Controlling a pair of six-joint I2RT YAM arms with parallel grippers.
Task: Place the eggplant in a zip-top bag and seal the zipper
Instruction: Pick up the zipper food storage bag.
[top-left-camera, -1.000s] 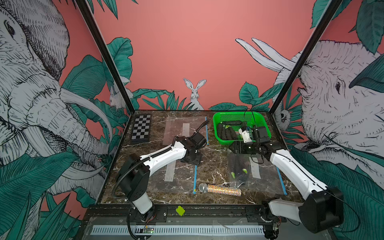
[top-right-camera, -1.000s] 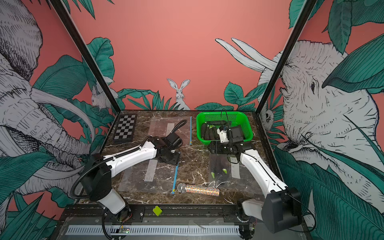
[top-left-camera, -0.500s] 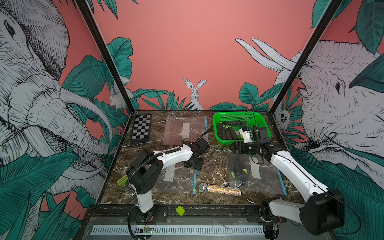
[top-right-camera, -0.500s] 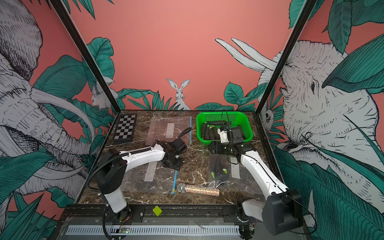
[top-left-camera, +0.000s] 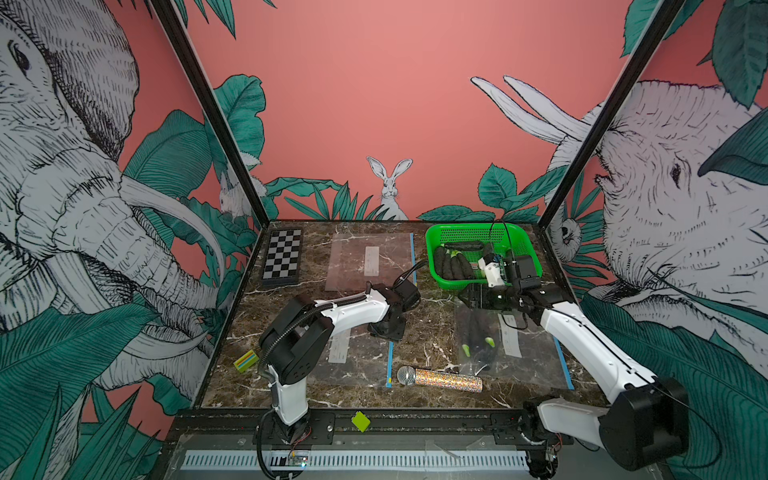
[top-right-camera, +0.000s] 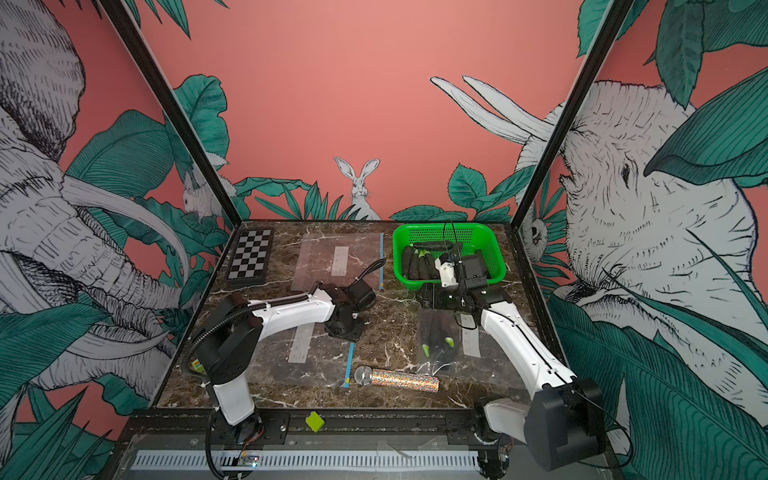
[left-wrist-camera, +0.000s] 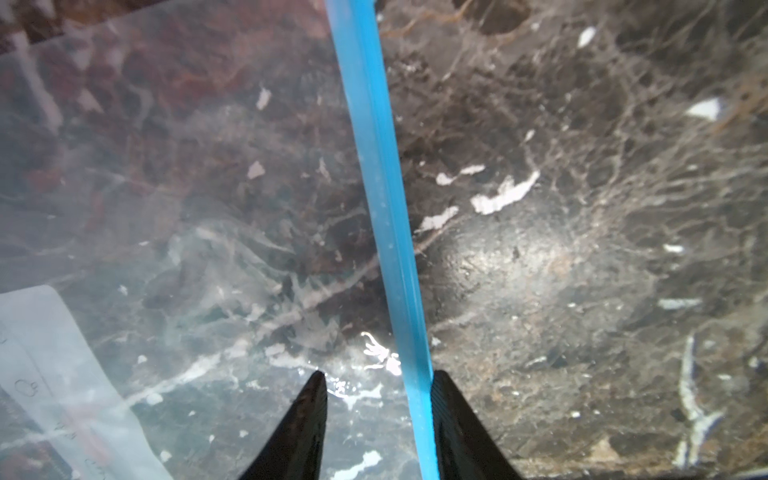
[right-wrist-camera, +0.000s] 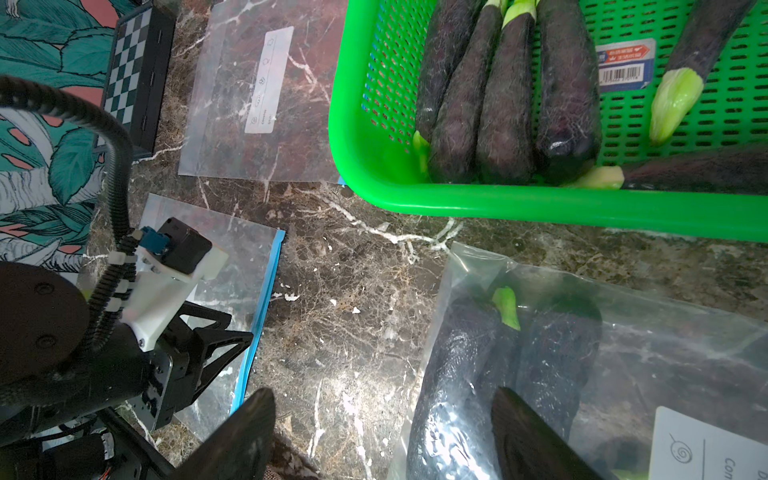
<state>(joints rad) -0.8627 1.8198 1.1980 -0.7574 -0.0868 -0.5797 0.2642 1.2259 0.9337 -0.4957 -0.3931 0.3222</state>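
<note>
My left gripper (top-left-camera: 388, 332) points down at the blue zipper (left-wrist-camera: 382, 208) of the empty front-left zip-top bag (top-left-camera: 357, 357). Its jaws are open and straddle the zipper edge, and the strip lies against one finger (left-wrist-camera: 453, 415). My right gripper (top-left-camera: 464, 297) hovers open over the near end of a second bag (right-wrist-camera: 665, 353), which holds two dark eggplants (right-wrist-camera: 457, 365). Nothing sits between its fingers. More eggplants (right-wrist-camera: 498, 104) lie in the green basket (top-left-camera: 432, 266).
A third empty bag (top-left-camera: 370, 262) lies at the back centre beside a chessboard (top-left-camera: 282, 257). A glittery microphone (top-left-camera: 440, 378) rests near the front edge between the two front bags. A small striped block (top-left-camera: 246, 360) sits at the left edge.
My left gripper has shifted slightly toward the front along the bag's zipper edge and its jaws have narrowed. The left elbow has swung inward. The right arm has barely moved.
</note>
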